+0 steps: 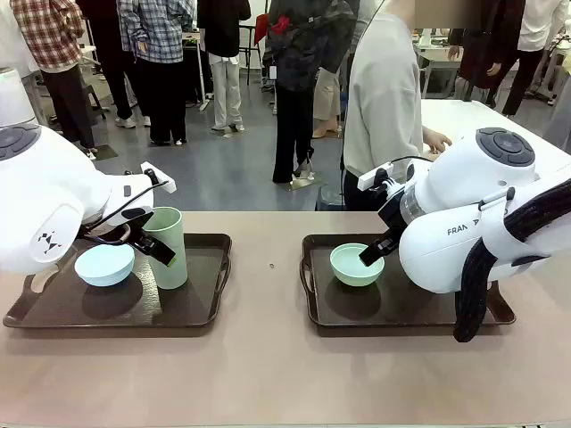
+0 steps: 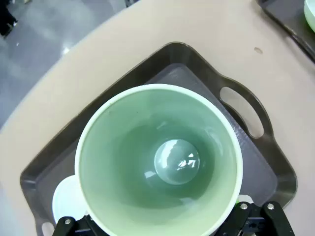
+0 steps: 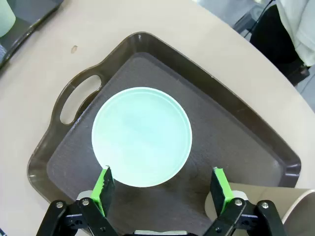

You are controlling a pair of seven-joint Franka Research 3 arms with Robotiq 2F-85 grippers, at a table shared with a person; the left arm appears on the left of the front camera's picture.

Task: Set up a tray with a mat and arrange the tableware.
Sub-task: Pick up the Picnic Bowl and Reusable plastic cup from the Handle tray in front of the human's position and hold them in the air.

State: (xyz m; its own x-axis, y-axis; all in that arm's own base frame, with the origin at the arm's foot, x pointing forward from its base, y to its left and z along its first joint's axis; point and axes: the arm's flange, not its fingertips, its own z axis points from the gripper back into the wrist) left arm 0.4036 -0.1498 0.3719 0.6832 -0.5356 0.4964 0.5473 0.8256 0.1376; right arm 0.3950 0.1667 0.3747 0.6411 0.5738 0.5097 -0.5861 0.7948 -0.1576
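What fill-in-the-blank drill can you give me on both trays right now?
On the left tray, the light green tumbler stands beside a pale ___ bowl.
The mint green bowl sits on the ___ tray.
The right pincer hangs over that bowl with jaws ___.
Missing: blue; right; open.

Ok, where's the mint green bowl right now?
In the front view the mint green bowl sits toward the left end of the right-hand tray, with the open right gripper poised right by it.
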